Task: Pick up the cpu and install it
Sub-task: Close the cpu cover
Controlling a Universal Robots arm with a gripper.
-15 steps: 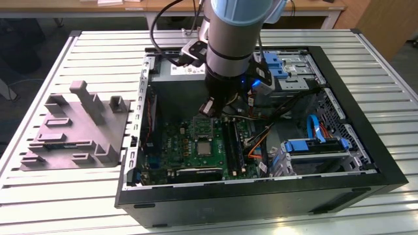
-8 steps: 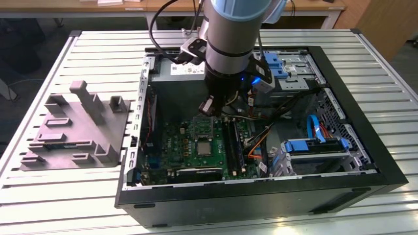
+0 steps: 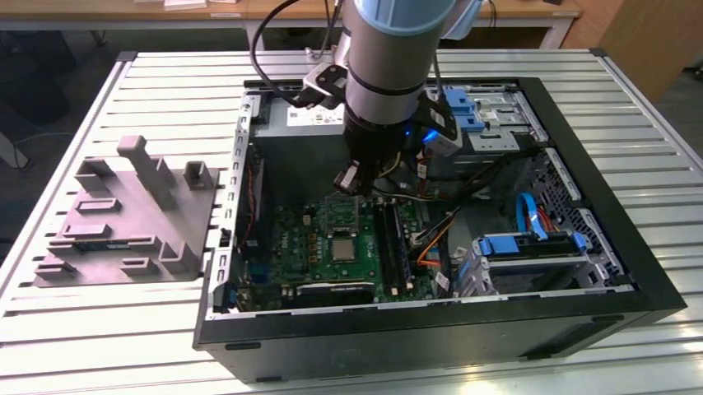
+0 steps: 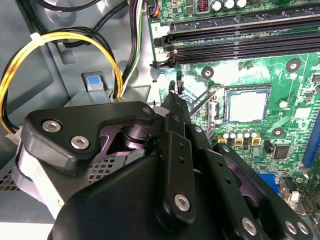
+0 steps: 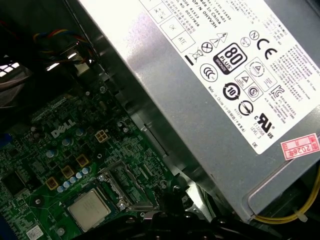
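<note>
A robot arm [image 3: 384, 74] reaches down into an open computer case [image 3: 439, 329] lying on a slatted metal table [image 3: 132, 346]. Its gripper [image 4: 176, 92] hangs above the green circuit board [image 3: 329, 255], close to the grey power supply box [image 5: 210, 95] and a bundle of yellow and black cables [image 4: 60, 40]. The fingers are together; only their black links and bolts show in the second wrist view, and nothing is seen between them.

The cpu [image 4: 247, 106] already lies flat in its square socket on the board, its silver top facing up. In the exterior view it [image 3: 344, 248] sits at about 6 o'clock from the gripper, near but not touching. The first wrist view shows the same chip [image 5: 90, 210] beside an open metal socket frame [image 5: 125, 187].

Long black memory slots [image 4: 240, 42] run alongside the socket. Outside the case, at 9 o'clock from it in the exterior view, a grey plastic holder block [image 3: 127, 218] with upright posts rests on the table.
</note>
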